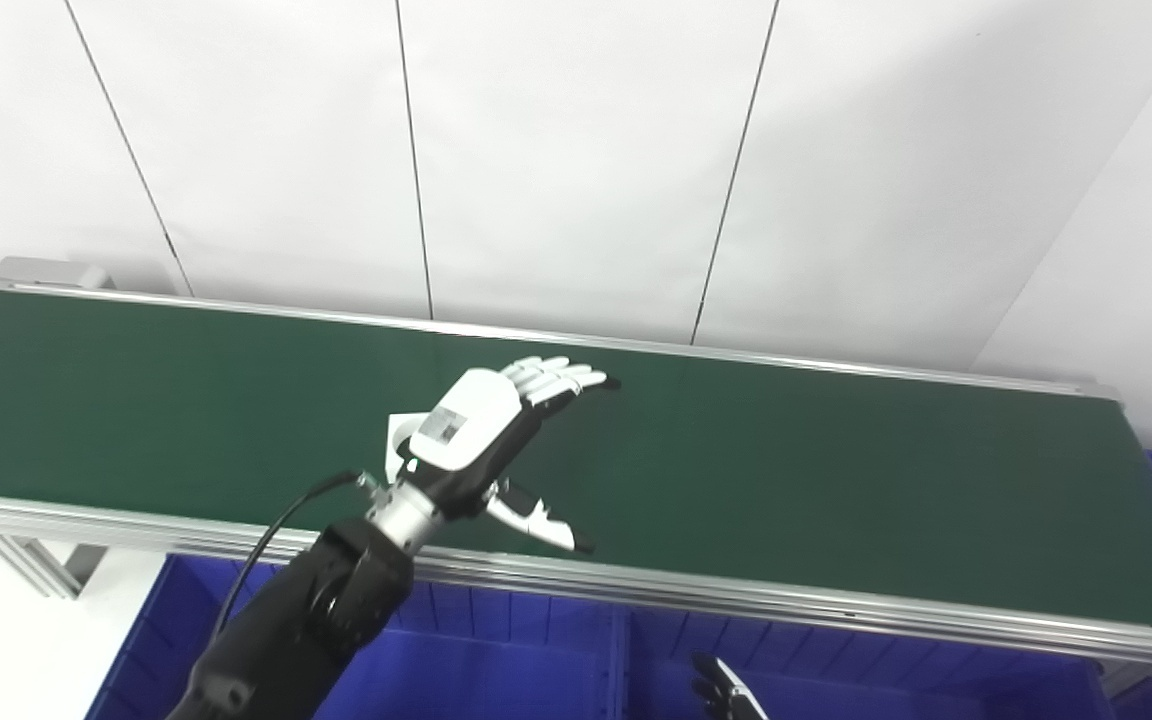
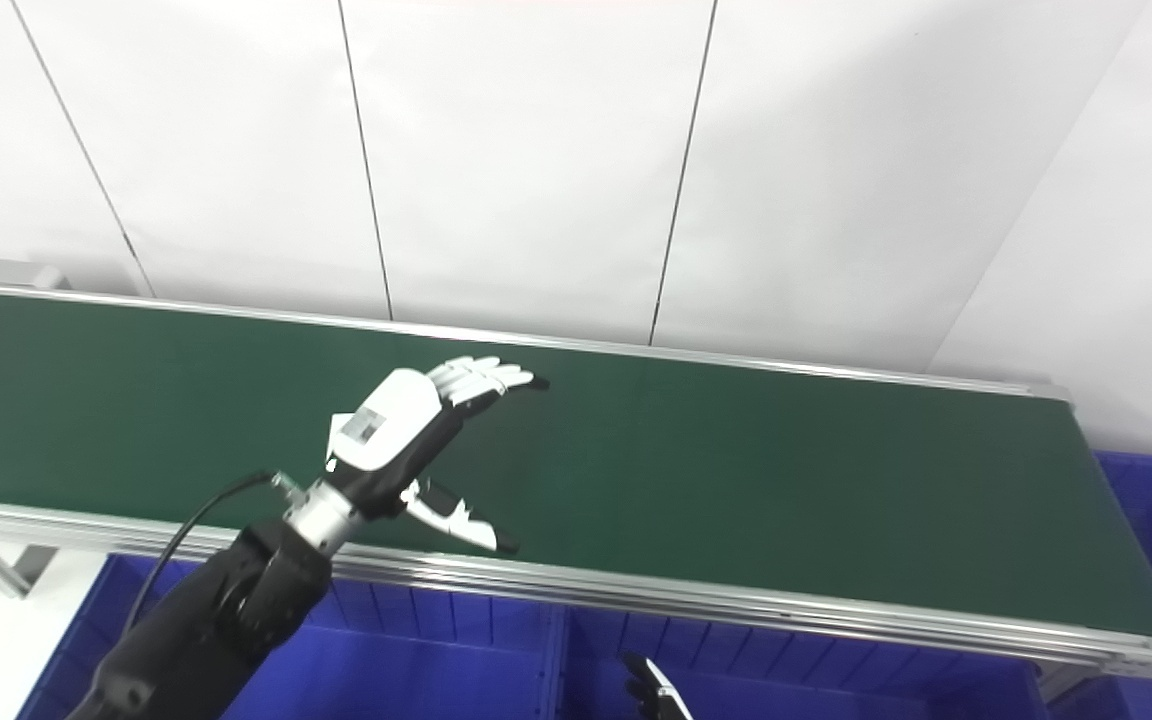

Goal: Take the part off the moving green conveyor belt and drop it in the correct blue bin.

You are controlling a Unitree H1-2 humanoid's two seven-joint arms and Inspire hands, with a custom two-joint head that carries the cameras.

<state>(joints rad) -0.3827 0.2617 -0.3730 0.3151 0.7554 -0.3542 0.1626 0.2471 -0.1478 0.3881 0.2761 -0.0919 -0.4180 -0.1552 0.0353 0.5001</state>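
A: While the white part [image 1: 398, 437] lies on the green conveyor belt [image 1: 836, 460], nothing has been picked up, so the grasp, the lift and the drop into a blue bin [image 1: 496, 670] all seem left to do.

B: Where is the part, relative to the hand?

A: At about nine o'clock of the left hand [image 1: 481, 430], mostly hidden behind its wrist; I cannot tell if they touch.

B: How is the hand posed?

A: It reaches over the belt, fingers [image 1: 556, 377] straight toward two o'clock, thumb [image 1: 541, 520] spread toward five o'clock, holding nothing. The right hand [image 1: 726, 692] shows only fingertips at six o'clock; its state is unclear.
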